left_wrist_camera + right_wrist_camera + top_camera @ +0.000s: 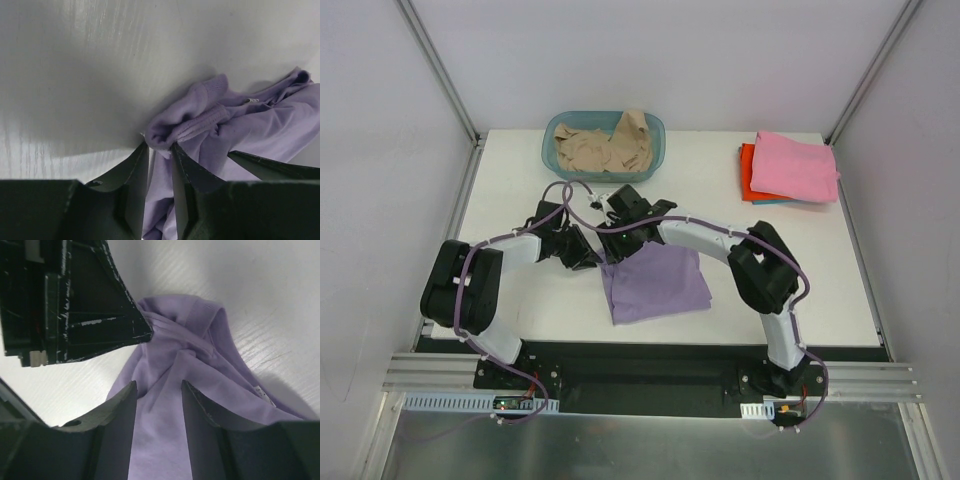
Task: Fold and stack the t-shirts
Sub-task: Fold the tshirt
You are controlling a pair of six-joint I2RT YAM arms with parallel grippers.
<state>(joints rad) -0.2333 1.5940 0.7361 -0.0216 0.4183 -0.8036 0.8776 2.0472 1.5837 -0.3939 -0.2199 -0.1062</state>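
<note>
Left end effector (159,147) pinches neck edge of soft lavender-purple cotton t-shirt (655,283) on white bench (505,185), prob. to pull a fold; right end effector (158,385) half-wide, straddling it.

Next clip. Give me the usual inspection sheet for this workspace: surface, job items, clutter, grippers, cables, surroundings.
Surface: white table, no stains seen.
Job's things: lavender t-shirt partly folded at the centre; pink t-shirt folded on top of the orange-red t-shirt at the far right; beige t-shirts crumpled in the teal basket at the far edge.
Clutter: nothing seen.
Grippers: left gripper shut on the lavender t-shirt's bunched far-left corner; right gripper open, fingers straddling the fabric beside it.
Cables: purple cables run along both arms, one loop rising near the basket.
Surroundings: white walls, metal frame posts.
</note>
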